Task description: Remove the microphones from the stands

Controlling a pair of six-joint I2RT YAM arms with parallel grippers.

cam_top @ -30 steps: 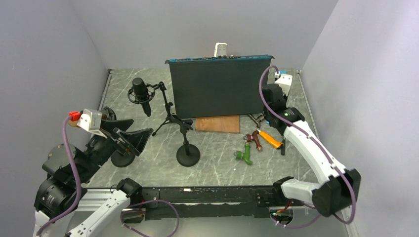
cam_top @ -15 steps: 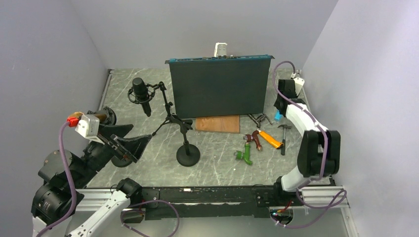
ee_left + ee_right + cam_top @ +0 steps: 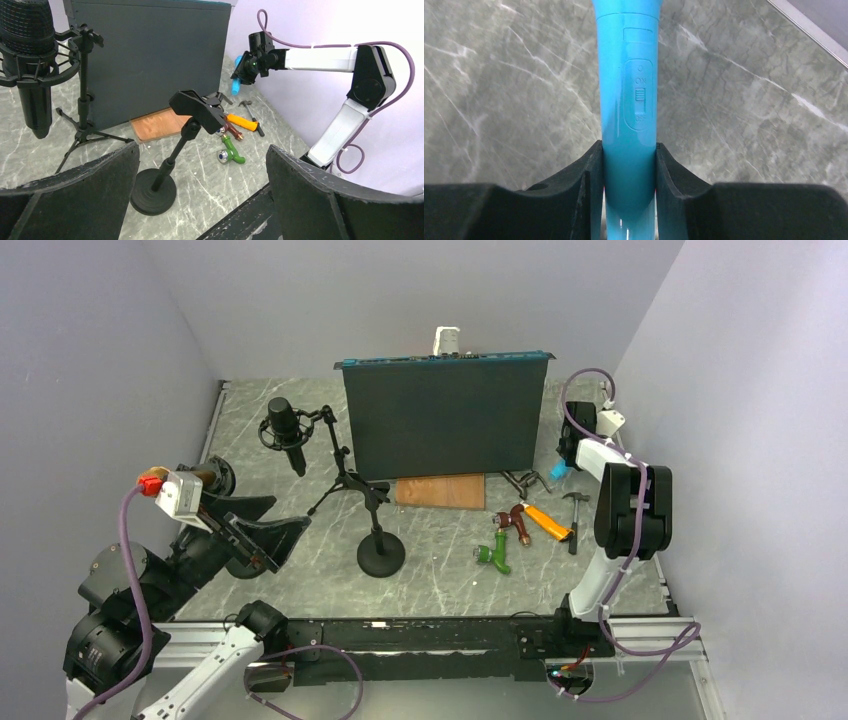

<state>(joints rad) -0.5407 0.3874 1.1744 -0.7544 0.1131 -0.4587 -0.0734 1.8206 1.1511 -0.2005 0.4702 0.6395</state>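
The right claw [image 3: 629,155] is closed on the blue microphone [image 3: 616,60], clamping its barrel just below the on/off switch [image 3: 640,95] and holding it over the table [image 3: 440,570] at the far right, well apart from the stand [image 3: 192,125]. The left claw [image 3: 202,155] hangs fully open, holding nothing. We judge the microphone light and stiff but smooth-skinned, so the straight barrel, not the switch, is the place to hold it.

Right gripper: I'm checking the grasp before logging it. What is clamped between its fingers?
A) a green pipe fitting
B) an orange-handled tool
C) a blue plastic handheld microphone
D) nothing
C: in the right wrist view the right gripper squeezes the blue plastic handheld microphone from both sides, its on/off switch facing the camera.
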